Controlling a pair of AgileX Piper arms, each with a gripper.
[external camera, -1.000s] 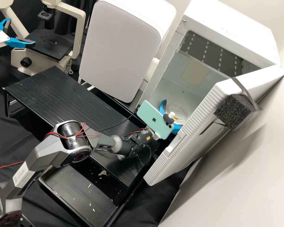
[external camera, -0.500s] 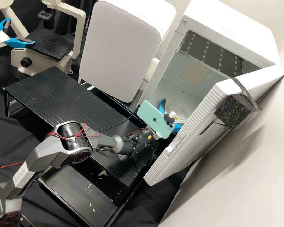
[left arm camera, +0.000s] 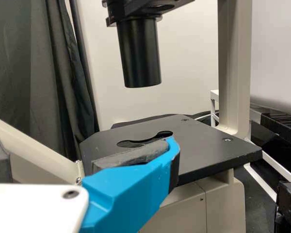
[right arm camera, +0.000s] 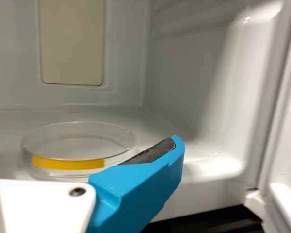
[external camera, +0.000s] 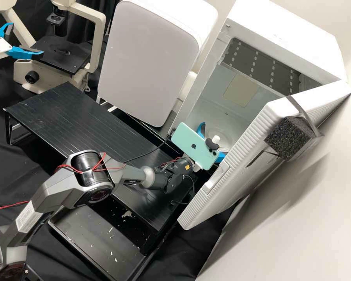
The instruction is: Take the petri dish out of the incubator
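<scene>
Right jaws apart beside door (external camera: 238,191)

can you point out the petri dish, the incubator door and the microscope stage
petri dish (right arm camera: 78,147): right wrist view, on its clear round top
incubator door (external camera: 251,171): high view, on its white outer face
microscope stage (left arm camera: 201,141): left wrist view, on its flat black top

Free room above petri dish (right arm camera: 68,163)
</scene>
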